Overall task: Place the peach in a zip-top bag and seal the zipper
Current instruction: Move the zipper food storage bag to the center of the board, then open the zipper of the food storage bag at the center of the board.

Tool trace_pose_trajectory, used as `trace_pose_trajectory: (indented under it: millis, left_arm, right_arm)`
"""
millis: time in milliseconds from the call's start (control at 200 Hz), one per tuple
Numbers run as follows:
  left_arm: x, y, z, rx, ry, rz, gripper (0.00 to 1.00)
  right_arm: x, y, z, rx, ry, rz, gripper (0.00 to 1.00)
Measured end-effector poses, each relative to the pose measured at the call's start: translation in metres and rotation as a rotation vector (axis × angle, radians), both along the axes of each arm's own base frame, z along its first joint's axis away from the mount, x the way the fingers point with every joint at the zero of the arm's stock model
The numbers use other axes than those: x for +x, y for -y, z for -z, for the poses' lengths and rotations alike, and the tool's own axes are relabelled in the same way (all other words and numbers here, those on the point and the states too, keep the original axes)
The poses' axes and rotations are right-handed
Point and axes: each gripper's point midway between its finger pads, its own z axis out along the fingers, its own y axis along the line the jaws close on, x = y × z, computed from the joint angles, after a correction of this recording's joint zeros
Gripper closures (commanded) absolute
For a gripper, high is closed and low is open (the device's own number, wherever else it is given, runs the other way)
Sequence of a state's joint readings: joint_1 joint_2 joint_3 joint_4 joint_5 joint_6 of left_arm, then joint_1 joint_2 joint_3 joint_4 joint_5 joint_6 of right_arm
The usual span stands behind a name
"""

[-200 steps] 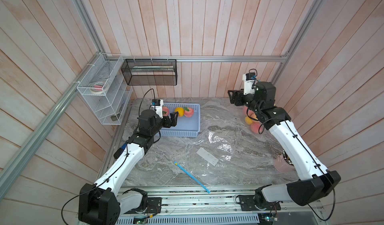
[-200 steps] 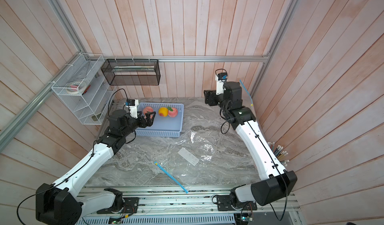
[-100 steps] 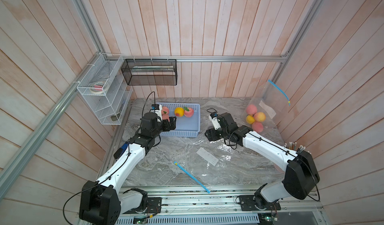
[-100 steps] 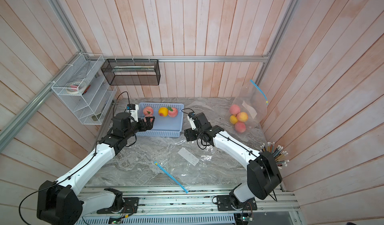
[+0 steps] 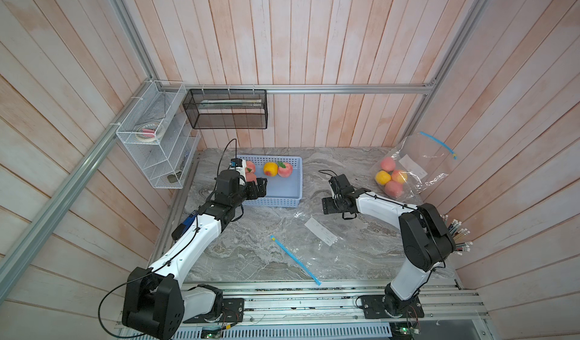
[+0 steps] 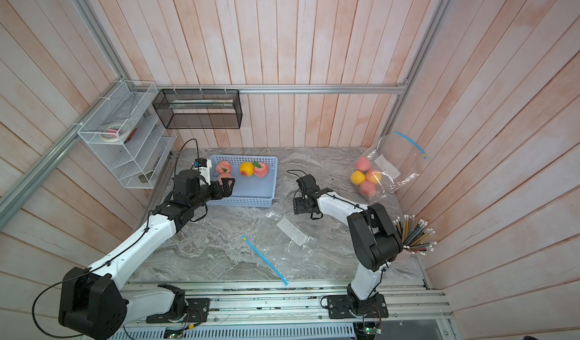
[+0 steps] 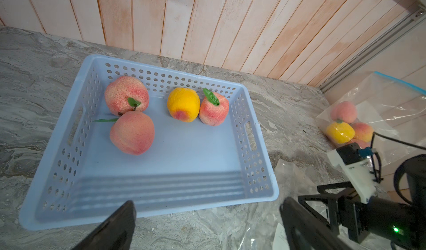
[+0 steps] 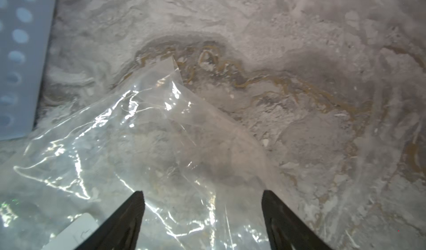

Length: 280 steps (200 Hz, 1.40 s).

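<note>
Several peaches lie in the blue basket point(image 5: 282, 188) point(image 7: 184, 149); the nearest peach point(image 7: 131, 132) point(image 6: 224, 176) sits just beyond my left gripper point(image 5: 261, 187) point(image 7: 207, 212), which hangs open at the basket's near edge with nothing between its fingers. An empty clear zip-top bag point(image 5: 309, 244) point(image 8: 138, 145) lies flat on the marble in the middle, its blue zipper point(image 5: 295, 260) point(image 6: 265, 260) toward the front. My right gripper point(image 5: 329, 205) point(image 8: 201, 194) hovers low over the bag's far corner, open and empty.
A second clear bag point(image 5: 408, 166) holding several peaches leans on the right wall at the back. A white wire shelf point(image 5: 157, 137) and a black mesh bin point(image 5: 226, 109) hang at the back left. A cup of pencils point(image 5: 458, 235) stands at the right edge.
My right arm swung down from high at the back right to the middle of the table, leaving the filled bag against the wall. Its jaws widened a little. The left gripper shifted slightly.
</note>
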State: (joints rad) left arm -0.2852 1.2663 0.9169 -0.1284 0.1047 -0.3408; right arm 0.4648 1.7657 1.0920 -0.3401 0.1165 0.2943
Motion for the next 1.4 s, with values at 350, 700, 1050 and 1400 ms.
trace_pose_trajectory:
  millis: [350, 700, 1050, 1400]
  left_arm:
    - [0.002, 0.002, 0.006, 0.002, -0.022, 0.007, 0.0]
    - [0.0, 0.003, 0.008, 0.0, -0.032, 0.016, 0.0]
    - [0.0, 0.002, 0.01, -0.025, -0.051, -0.004, 0.0]
    - [-0.001, -0.027, 0.031, -0.079, -0.115, -0.117, 0.0]
  right_arm:
    - [0.021, 0.045, 0.009, 0.008, -0.012, 0.101, 0.22]
    - [0.033, 0.166, -0.004, 0.021, 0.036, 0.46, 0.25]
    - [0.022, 0.072, -0.087, 0.015, 0.227, 0.245, 0.24]
    - [-0.062, -0.068, -0.01, -0.028, -0.02, -0.141, 0.39]
